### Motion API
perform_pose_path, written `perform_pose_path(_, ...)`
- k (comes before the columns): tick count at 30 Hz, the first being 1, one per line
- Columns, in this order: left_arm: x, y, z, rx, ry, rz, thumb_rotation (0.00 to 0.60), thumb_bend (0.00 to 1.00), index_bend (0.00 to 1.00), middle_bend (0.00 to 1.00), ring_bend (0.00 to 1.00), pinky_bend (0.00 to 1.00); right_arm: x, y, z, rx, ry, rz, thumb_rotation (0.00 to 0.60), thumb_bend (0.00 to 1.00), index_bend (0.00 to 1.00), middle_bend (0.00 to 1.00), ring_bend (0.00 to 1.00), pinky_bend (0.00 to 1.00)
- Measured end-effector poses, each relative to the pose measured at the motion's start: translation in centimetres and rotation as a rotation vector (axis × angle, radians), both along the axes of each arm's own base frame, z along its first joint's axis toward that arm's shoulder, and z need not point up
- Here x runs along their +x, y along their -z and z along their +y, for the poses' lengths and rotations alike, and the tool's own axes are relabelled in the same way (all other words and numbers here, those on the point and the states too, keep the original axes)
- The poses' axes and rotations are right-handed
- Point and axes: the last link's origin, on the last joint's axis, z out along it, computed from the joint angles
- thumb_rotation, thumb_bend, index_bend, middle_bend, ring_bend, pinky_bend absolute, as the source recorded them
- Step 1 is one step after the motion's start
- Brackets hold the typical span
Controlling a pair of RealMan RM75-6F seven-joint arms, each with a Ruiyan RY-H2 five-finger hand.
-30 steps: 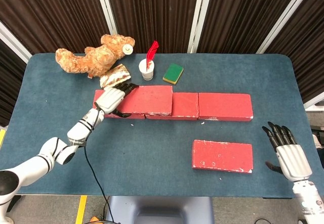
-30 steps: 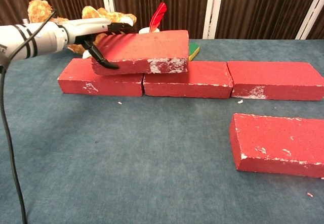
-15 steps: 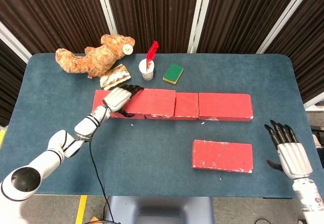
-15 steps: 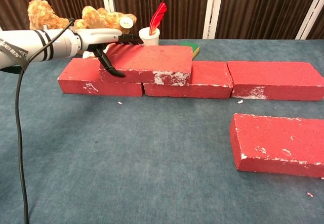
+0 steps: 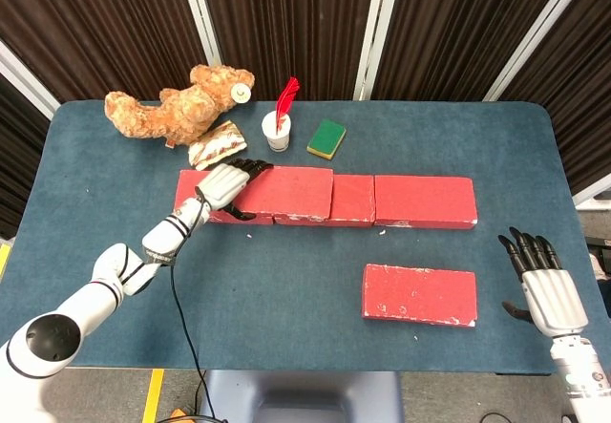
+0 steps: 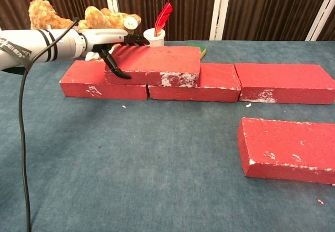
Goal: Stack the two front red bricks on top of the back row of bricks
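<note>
Red bricks, back row: three lie end to end across the middle of the blue table (image 5: 115, 251) — left brick (image 6: 89, 85), middle brick (image 6: 209, 88), right brick (image 6: 285, 83).
Stacked brick: one red brick (image 6: 157, 64) sits on top of the back row, straddling the joint between the left and middle bricks. It looks flat and seated, judged from the chest view.
Front brick remaining: second red brick (image 5: 420, 294) lies alone near the front right of the table, well apart from the row, untouched.
Progress: about half done by my reading. One brick is up, one is left to lift and place.
Left hand: left hand (image 5: 221, 186) is at the left end of the stacked brick.
Left hand fingers: fingers (image 6: 133, 40) lie stretched along the brick's top face; the thumb (image 6: 116, 68) hooks down over the near side. This reads as a loose clasp on the brick. I cannot tell how firmly it presses.
Right hand: right hand (image 5: 546, 289) hovers at the near right edge of the table, to the right of the front brick, apart from it.
Right hand fingers: spread and straight, holding nothing, touching nothing.
Next, as judged: release the stacked brick, then fetch the front brick, most likely with the right hand.
Risk: the top brick could shift on withdrawal if the thumb drags.
</note>
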Motion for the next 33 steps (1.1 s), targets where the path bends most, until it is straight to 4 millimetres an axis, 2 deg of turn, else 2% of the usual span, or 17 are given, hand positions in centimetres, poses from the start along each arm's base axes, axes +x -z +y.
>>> perform_pose_path(12, -0.29, -0.35, 0.25, -0.015, -0.057, -0.018, 0.6, 0.25, 0.0, 0.13, 0.01, 0.1, -0.02, 0.07, -0.05, 0.001, 0.007, 0.005, 0.6, 0.12, 0.0, 0.0, 0.0, 0.0)
perform_pose_path(20, -0.17, -0.3, 0.07, -0.028, -0.056, -0.023, 0.6, 0.23, 0.0, 0.01, 0.0, 0.06, 0.01, 0.09, -0.05, 0.001, 0.011, 0.005, 0.6, 0.12, 0.0, 0.0, 0.0, 0.0)
perform_pose_path(33, 0.03, -0.26, -0.36, -0.06, -0.072, -0.015, 0.6, 0.23, 0.0, 0.0, 0.0, 0.06, 0.01, 0.18, -0.04, 0.006, 0.013, 0.008, 0.6, 0.12, 0.0, 0.0, 0.0, 0.0)
